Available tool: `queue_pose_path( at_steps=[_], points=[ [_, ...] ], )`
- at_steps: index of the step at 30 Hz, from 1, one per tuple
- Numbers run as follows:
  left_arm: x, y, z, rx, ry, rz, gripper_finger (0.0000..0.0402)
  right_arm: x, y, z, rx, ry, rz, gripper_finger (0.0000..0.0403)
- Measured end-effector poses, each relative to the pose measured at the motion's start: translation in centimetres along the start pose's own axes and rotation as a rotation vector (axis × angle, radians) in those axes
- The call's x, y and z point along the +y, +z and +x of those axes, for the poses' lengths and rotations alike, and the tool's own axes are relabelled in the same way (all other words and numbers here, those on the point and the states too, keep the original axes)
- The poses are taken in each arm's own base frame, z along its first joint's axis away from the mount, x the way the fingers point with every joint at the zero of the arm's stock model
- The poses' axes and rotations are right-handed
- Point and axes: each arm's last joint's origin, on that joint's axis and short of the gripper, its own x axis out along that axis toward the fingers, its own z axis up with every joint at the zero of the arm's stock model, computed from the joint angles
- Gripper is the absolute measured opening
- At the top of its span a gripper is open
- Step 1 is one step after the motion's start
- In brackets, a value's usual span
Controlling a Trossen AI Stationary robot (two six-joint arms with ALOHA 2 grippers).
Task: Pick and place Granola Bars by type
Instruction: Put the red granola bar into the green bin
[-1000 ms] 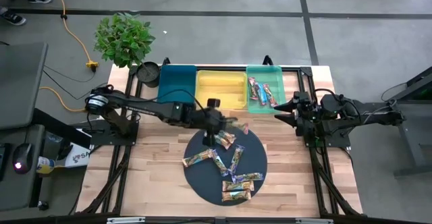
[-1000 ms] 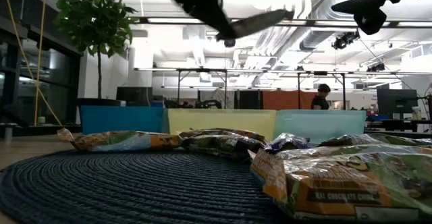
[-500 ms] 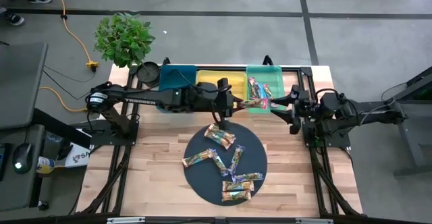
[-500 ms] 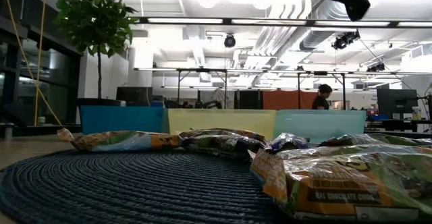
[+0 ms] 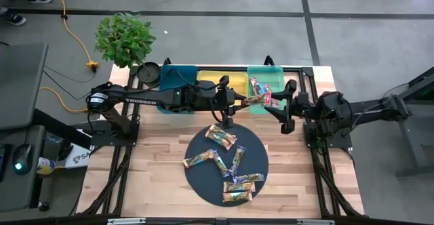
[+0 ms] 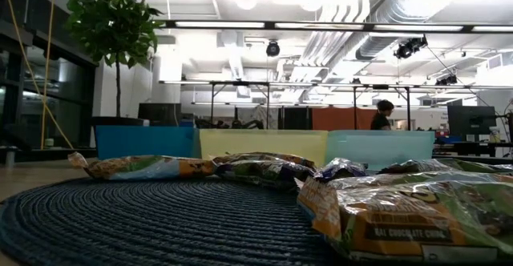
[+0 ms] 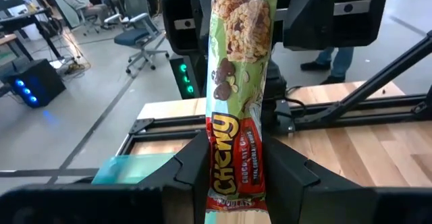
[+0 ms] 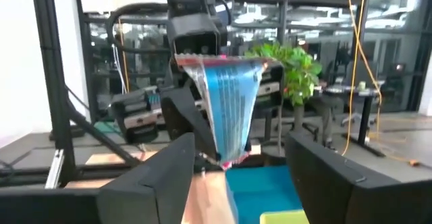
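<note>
My left gripper (image 5: 234,104) reaches out over the yellow bin's (image 5: 220,83) right end and is shut on a red-and-green granola bar (image 7: 233,102). The bar (image 5: 254,100) sticks out level toward the green bin (image 5: 266,72). My right gripper (image 5: 285,107) is open and faces it from the right, a short gap from the bar's free end. In the right wrist view the bar (image 8: 226,106) shows between the open fingers, farther off. Several more bars (image 5: 229,164) lie flat on the round dark mat (image 5: 203,184). My left gripper pinches the bar's red end (image 7: 233,183) between its two fingers (image 7: 192,173), which lie along the bar. It comes level from the table's left. The bar is lifted clear and points straight out beyond the fingertips toward my right gripper.
Three bins stand in a row at the far edge: teal (image 5: 178,83), yellow, and green with a few bars (image 5: 264,93) inside. A potted plant (image 5: 123,38) stands beyond the far left corner. Bare wood (image 5: 156,164) lies left of the mat. A person (image 6: 383,115) stands far behind.
My left gripper has risen off the mat with the bar and swung toward the far edge and right, from above the mat to above the bins. My right gripper has moved a little toward the left, closer to the bar's free end.
</note>
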Motion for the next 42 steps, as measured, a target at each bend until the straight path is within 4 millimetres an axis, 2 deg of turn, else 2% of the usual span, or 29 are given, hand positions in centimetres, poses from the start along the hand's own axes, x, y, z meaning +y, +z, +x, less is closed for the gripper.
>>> queue_pose_path(
  at_steps=[7, 16, 23, 29, 42],
  points=[
    [0.0, 0.0, 0.0, -0.001, 0.0, -0.007, 0.0102, 0.3, 0.0, 1.2, -0.065, -0.004, -0.021, 0.0244],
    [0.0, 0.0, 0.0, -0.002, 0.0, -0.011, 0.0102, 0.7, 1.1, 3.2, -0.108, -0.009, -0.058, 0.0246],
    [0.0, 0.0, 0.0, -0.002, 0.0, -0.011, 0.0102, 0.4, 0.4, 4.5, -0.064, -0.03, -0.067, 0.0242],
    [0.0, 0.0, 0.0, 0.0, -0.001, -0.011, 0.0102, 0.2, 0.3, 4.9, -0.074, -0.021, -0.048, 0.0221],
    [0.0, 0.0, 0.0, 0.003, -0.001, -0.011, 0.0102, 0.3, 0.4, 4.9, -0.088, 0.006, -0.053, 0.0141]
  ],
)
